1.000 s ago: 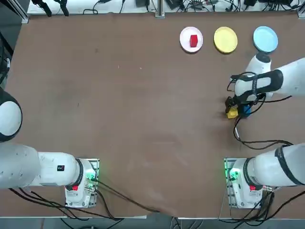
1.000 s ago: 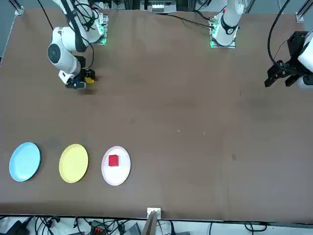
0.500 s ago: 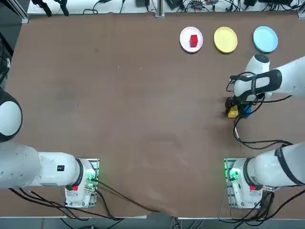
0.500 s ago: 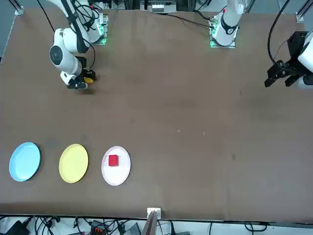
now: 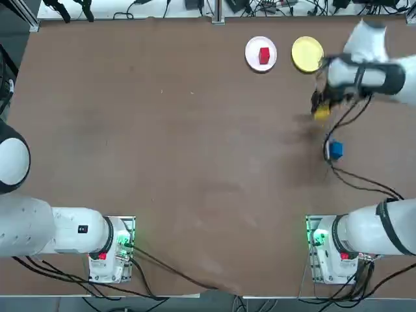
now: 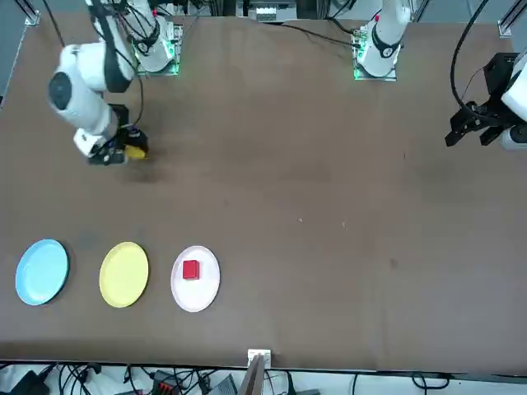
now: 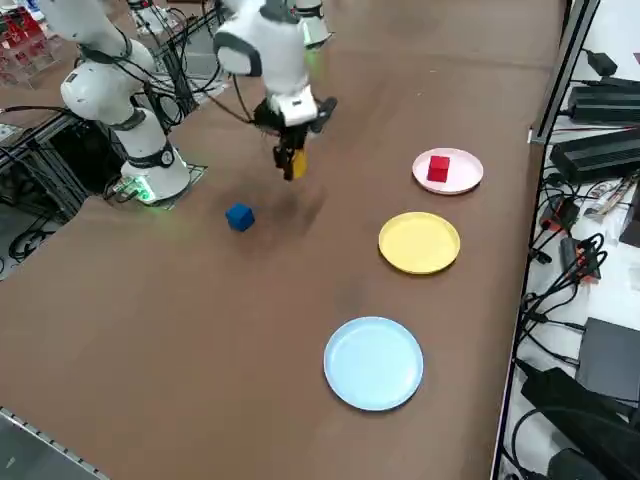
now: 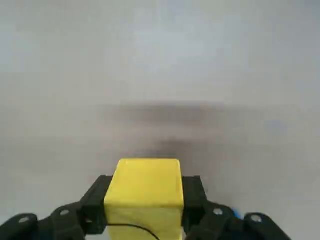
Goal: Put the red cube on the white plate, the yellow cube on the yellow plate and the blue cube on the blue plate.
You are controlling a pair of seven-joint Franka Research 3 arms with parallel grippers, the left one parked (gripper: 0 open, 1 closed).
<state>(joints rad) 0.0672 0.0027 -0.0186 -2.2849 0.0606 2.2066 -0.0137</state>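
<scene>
Nearer on the counter's right side lies the blue cube (image 5: 336, 150), awaiting its turn; beyond it, the right gripper (image 8: 145, 194) has its fingers (image 8: 195, 202) clamped round the yellow cube (image 7: 299, 163), raised clear. Placing yellow seems the step in hand: carry it farther to the yellow plate (image 5: 307, 54), lower, then release

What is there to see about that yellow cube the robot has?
The yellow cube is a small, plain block in solid yellow, with flat faces and slightly rounded edges; it looks like smooth plastic or painted wood. The right claw grips it between two black fingers, one on each of two opposite sides, and holds it above the brown table. A thin dark line, perhaps a cable, crosses one face in the close-up.
</scene>
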